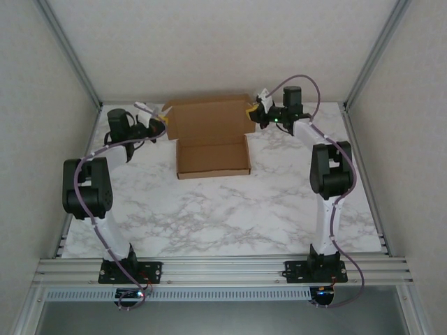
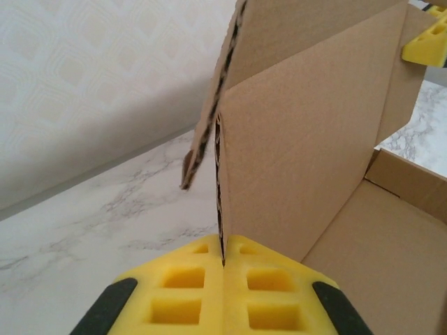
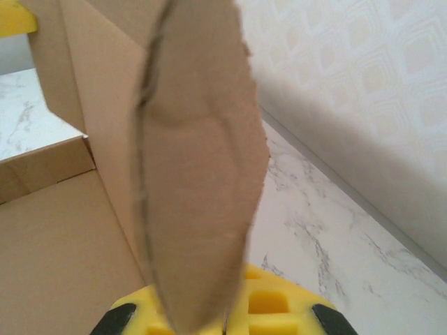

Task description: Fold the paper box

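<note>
Paper box (image 1: 213, 143) — lid's edges pinched in left fingers (image 2: 174, 296); right fingers (image 3: 279, 307).

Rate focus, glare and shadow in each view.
Top external: sharp, evenly lit, no glare, the paper box casts only a faint shadow. Left wrist: cardboard crisp, the left gripper pads slightly soft. Right wrist: the near flap is blurred, the wall behind sharper.

Top looks down, far; wrists close, sharing paper box (image 1: 211, 139).

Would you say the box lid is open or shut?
Open: the lid stands raised behind the tray, held by left gripper and right gripper.
</note>
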